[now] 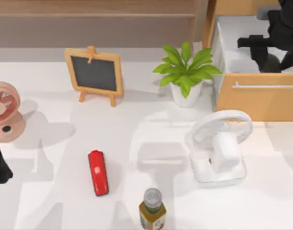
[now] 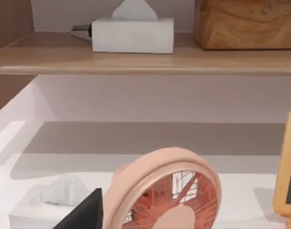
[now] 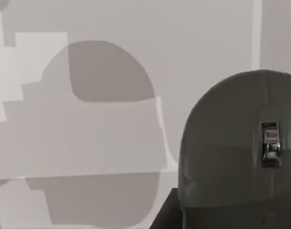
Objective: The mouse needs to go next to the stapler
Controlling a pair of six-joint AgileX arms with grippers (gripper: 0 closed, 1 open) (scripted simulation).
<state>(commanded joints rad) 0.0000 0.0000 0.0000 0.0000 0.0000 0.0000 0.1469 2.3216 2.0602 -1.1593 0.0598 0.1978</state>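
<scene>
no readable text, bottle (image 1: 152, 211) label illegible, chalkboard (image 1: 94, 74) blank

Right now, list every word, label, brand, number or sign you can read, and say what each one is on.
No text here can be read.
Bottle: its green label carries markings too small to read.
Chalkboard: the slate is blank.
Mouse, stapler, white fan, pink fan, tissue box: no lettering visible.
</scene>
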